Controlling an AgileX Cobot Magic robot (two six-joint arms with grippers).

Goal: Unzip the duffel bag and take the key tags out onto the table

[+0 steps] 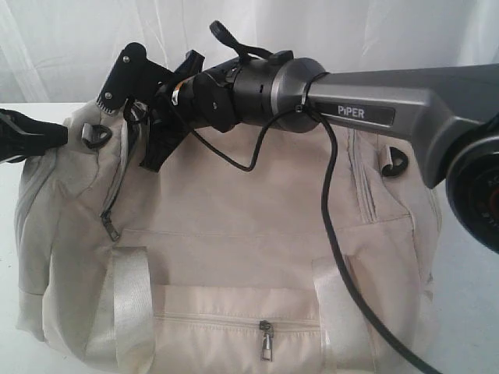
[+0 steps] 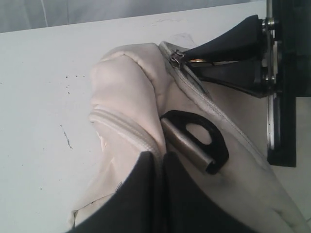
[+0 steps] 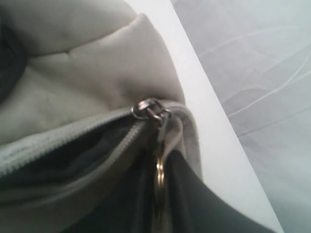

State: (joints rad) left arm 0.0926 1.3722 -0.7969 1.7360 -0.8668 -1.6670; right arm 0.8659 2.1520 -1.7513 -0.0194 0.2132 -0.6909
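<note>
The cream duffel bag (image 1: 257,234) lies on the white table (image 1: 468,312). My left gripper (image 1: 62,134) is shut on a fold of fabric at the bag's left end, and its fingers (image 2: 146,194) pinch the cloth beside a black strap loop (image 2: 200,141). My right gripper (image 1: 139,117) reaches across the bag's top to that end. It is shut on the brass ring zipper pull (image 3: 159,174), which hangs from the grey slider (image 3: 150,110). Behind the slider the zipper gapes on dark lining (image 3: 63,160). The key tags are hidden.
The right arm (image 1: 374,109) and its black cable (image 1: 343,257) cross over the bag. A shut front pocket zipper (image 1: 267,343) and a side zipper pull (image 1: 111,227) face the camera. White handles (image 1: 132,312) hang down the front. A white curtain (image 1: 78,39) stands behind.
</note>
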